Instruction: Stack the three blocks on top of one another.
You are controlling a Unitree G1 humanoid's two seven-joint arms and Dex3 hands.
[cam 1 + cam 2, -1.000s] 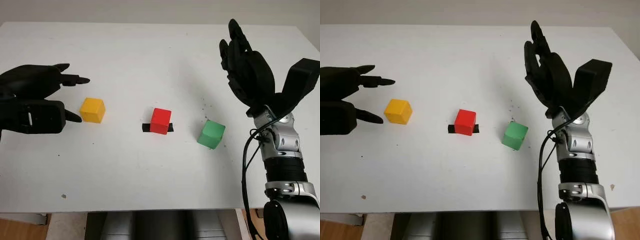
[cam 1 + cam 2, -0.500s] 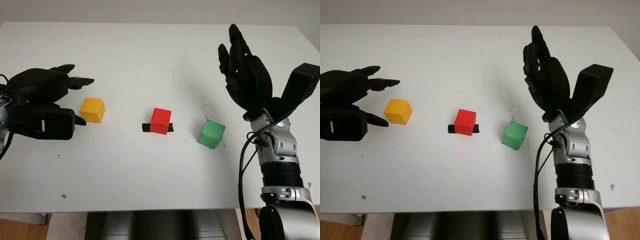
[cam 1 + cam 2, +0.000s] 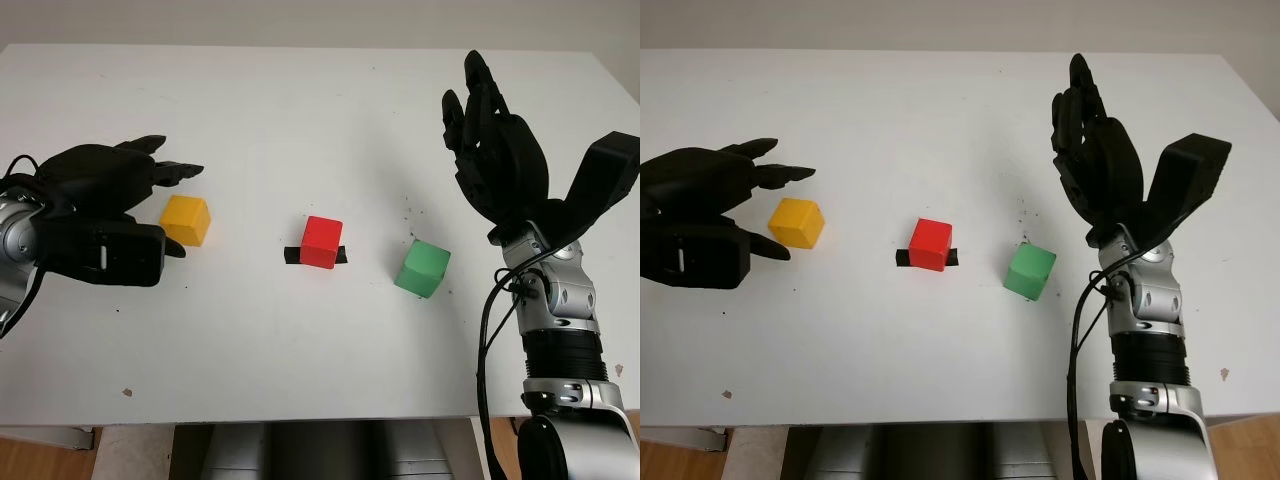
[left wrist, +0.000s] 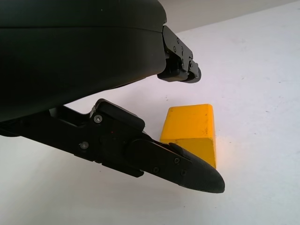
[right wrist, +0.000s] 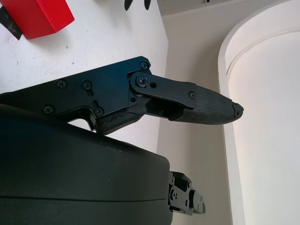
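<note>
One matte white rectangular table [image 3: 300, 340] carries three small smooth cubes set well apart in a row: a yellow block [image 3: 186, 219], a red block [image 3: 322, 241] sitting on one strip of black tape [image 3: 293, 255], and a green block [image 3: 422, 267]. The black left hand [image 3: 105, 210] brackets the yellow block, open, not gripping. The black right hand [image 3: 497, 150] is raised beyond the green block, open.

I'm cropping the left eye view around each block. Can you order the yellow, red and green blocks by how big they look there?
1. green block, slightly the largest; it also sits nearest the camera.
2. yellow block and red block look about alike, too close to rank.

All three may well be the same real size.
</note>
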